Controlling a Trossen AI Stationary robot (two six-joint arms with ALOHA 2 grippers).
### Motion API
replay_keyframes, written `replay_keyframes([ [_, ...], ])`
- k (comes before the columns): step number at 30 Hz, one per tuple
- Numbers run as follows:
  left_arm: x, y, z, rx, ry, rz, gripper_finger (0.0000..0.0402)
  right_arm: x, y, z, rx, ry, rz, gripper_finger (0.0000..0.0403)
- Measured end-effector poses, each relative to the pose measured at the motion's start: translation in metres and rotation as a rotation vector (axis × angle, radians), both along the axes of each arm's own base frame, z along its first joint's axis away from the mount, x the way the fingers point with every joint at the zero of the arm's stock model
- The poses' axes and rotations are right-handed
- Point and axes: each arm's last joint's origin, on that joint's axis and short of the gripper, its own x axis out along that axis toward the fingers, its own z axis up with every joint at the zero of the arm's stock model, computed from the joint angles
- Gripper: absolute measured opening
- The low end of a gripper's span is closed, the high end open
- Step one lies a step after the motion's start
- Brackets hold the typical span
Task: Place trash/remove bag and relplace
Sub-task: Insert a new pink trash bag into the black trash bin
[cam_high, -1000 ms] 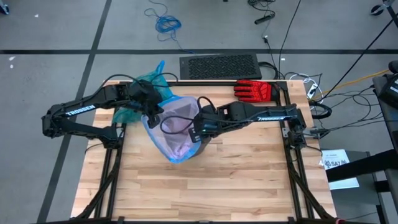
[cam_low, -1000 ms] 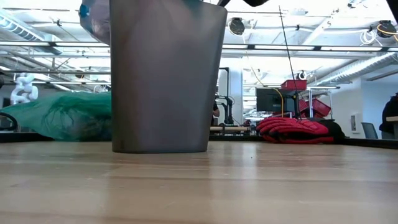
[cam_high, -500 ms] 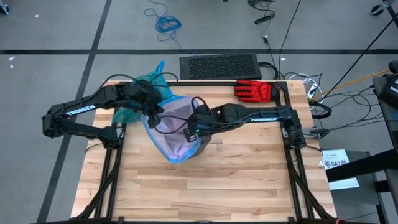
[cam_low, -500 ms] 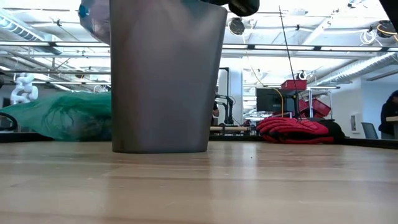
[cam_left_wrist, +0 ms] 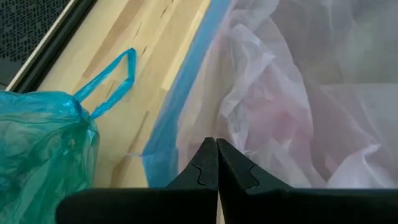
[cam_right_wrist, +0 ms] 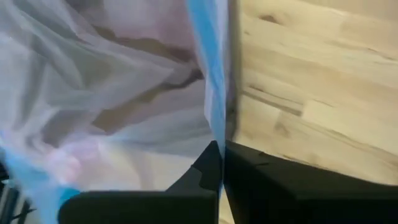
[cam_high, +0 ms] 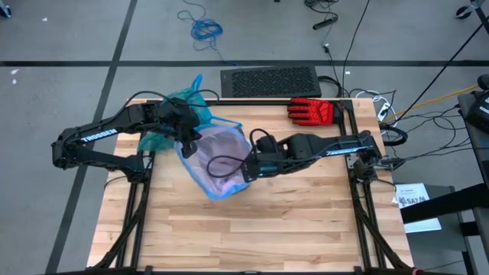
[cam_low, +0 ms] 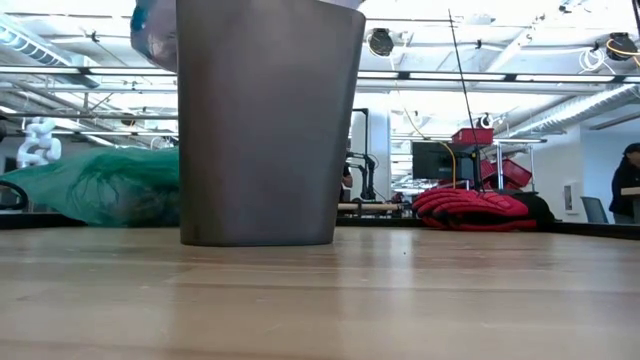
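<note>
Step in hand: fitting the new pink bag (cam_high: 218, 156) over the bin (cam_low: 268, 120), mid-table toward the back edge. Left gripper (cam_left_wrist: 216, 163) pinches its blue hem; right gripper (cam_right_wrist: 222, 163) is clamped on the opposite hem. Teal bag (cam_high: 174, 114) lies at the back-left corner. Next: stretch hem over rim w/o tearing.

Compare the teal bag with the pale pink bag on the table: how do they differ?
The teal bag is blue-green; the pink bag is pale lilac with a blue edge. The teal bag lies bunched on the table beside the bin; the pink bag is spread over the bin's mouth. The left hand and right hand pinch only the pink bag's edge. Both are thin translucent plastic.
</note>
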Motion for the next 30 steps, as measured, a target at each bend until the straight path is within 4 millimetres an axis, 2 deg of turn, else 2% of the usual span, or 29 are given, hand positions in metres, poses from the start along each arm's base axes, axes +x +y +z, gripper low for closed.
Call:
replay_keyframes([
  [8, 0.0, 0.0, 0.0, -0.004, -0.001, 0.0, 0.0, -0.011, 0.007, -0.005, -0.008, 0.103, -0.021, 0.0],
  [16, 0.003, 0.001, 0.002, -0.001, -0.042, -0.004, 0.0, -0.009, -0.004, -0.006, -0.068, 0.12, -0.027, 0.0],
  [25, 0.004, 0.001, 0.003, -0.011, -0.053, 0.011, 0.0, 0.008, -0.007, -0.042, -0.033, 0.148, 0.025, 0.0],
  [30, 0.004, 0.001, 0.003, -0.011, -0.052, 0.011, 0.0, 0.016, -0.007, -0.056, 0.048, 0.135, 0.075, 0.0],
])
